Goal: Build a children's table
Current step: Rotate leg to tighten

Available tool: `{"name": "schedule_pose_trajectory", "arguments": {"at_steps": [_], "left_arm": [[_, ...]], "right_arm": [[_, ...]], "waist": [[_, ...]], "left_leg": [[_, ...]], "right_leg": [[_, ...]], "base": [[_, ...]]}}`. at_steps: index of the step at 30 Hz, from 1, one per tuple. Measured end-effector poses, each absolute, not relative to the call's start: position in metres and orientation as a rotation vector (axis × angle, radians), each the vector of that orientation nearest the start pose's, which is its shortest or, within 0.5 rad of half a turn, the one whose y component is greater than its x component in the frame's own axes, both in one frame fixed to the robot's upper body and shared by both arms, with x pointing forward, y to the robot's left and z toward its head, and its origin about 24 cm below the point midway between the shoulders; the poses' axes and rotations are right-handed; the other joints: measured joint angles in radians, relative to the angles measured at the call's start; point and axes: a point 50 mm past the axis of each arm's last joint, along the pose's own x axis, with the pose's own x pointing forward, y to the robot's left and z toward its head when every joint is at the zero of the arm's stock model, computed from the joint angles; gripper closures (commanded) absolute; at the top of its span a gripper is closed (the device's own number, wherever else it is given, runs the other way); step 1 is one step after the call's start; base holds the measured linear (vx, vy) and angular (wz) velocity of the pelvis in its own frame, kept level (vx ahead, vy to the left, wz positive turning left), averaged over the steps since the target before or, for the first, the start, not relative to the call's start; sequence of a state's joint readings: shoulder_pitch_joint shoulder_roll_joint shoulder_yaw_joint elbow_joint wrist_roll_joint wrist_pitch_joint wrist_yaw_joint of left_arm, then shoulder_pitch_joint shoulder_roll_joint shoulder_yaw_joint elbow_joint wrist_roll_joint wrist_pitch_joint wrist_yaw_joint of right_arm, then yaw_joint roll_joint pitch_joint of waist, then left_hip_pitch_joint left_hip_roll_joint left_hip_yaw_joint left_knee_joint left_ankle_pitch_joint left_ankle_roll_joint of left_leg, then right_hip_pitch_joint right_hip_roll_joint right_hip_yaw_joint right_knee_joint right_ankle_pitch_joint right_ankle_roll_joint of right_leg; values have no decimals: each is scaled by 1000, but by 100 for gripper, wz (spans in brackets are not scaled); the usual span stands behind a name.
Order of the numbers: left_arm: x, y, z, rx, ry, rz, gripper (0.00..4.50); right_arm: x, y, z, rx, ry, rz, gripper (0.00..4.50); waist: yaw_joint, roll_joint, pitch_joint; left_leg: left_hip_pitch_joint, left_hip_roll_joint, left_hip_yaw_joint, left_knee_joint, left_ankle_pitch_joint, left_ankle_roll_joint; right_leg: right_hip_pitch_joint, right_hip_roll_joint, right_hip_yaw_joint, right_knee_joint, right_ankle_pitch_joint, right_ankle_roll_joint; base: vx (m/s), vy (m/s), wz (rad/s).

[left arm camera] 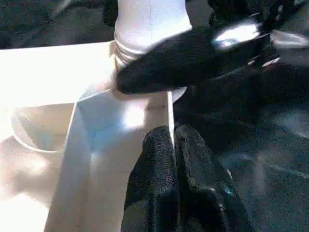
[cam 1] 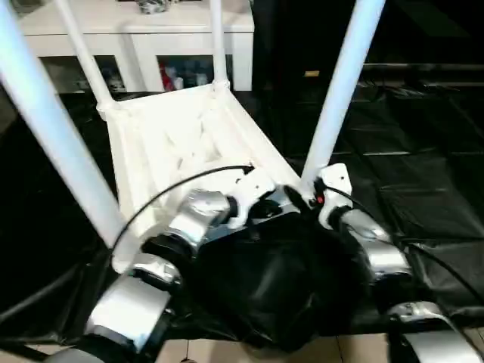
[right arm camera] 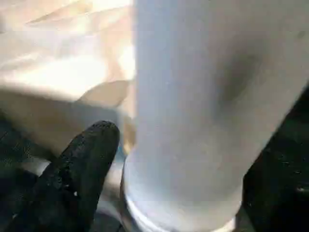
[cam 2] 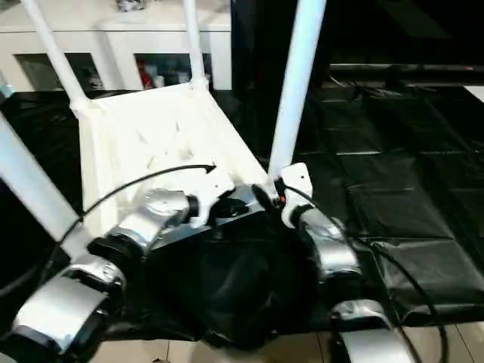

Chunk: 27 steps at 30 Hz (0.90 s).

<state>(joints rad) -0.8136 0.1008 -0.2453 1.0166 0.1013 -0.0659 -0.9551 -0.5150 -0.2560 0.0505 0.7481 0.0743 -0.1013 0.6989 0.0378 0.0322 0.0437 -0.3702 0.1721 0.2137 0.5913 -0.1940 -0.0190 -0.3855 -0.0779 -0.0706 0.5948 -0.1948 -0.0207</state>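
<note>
The tabletop is seen upside down on the black floor mat, with all four legs standing in its corner sockets. At its five o'clock corner, the right tool is spread around the leg's base; the left tool is clenched on the tabletop's rim beside it. Only final seating and flipping are judged left.

**Upturned tabletop, 4 legs up**

The tabletop lies underside up on the floor mat, 1 leg standing in each of its 4 corners. The cabinet stands behind it.
</note>
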Motion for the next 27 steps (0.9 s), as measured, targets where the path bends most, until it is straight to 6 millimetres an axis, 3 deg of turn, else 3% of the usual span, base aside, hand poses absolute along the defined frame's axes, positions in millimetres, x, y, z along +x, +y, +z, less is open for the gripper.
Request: {"name": "schedule_pose_trajectory", "arguments": {"at_steps": [9,14,15,18,21,27], "left_arm": [[333,92,50,378,391,-1444,450],[327,97,51,380,403,-1528,450],[326,98,51,380,402,-1534,450],[326,101,51,386,406,-1537,450],[326,103,52,389,406,-1543,450],[325,103,53,386,397,-1543,450]], "right_arm": [[308,-166,36,-203,239,1091,71],[303,-169,37,-183,253,1176,71],[303,-169,37,-181,254,1190,94],[301,-169,38,-174,262,1221,108],[300,-170,39,-174,266,1241,149],[299,-169,40,-162,260,1252,177]], "waist": [[28,-1,1],[49,-1,1],[51,-1,1],[51,-1,1],[51,-1,1],[51,-1,1]], "left_leg": [[-4,1,0,0,3,5],[-4,1,1,1,-1,1],[-4,1,1,1,-1,1],[-5,1,1,1,-1,1],[-6,1,1,0,0,2],[-16,1,1,4,2,6]], "right_leg": [[-3,0,-1,1,0,0],[-4,0,0,0,0,0],[-4,0,0,0,0,0],[-5,0,0,1,0,0],[-6,0,0,1,0,0],[-16,0,0,5,0,0]], "base": [[0,0,0],[0,0,0],[0,0,0],[0,0,0],[0,0,0],[0,0,0]]}}
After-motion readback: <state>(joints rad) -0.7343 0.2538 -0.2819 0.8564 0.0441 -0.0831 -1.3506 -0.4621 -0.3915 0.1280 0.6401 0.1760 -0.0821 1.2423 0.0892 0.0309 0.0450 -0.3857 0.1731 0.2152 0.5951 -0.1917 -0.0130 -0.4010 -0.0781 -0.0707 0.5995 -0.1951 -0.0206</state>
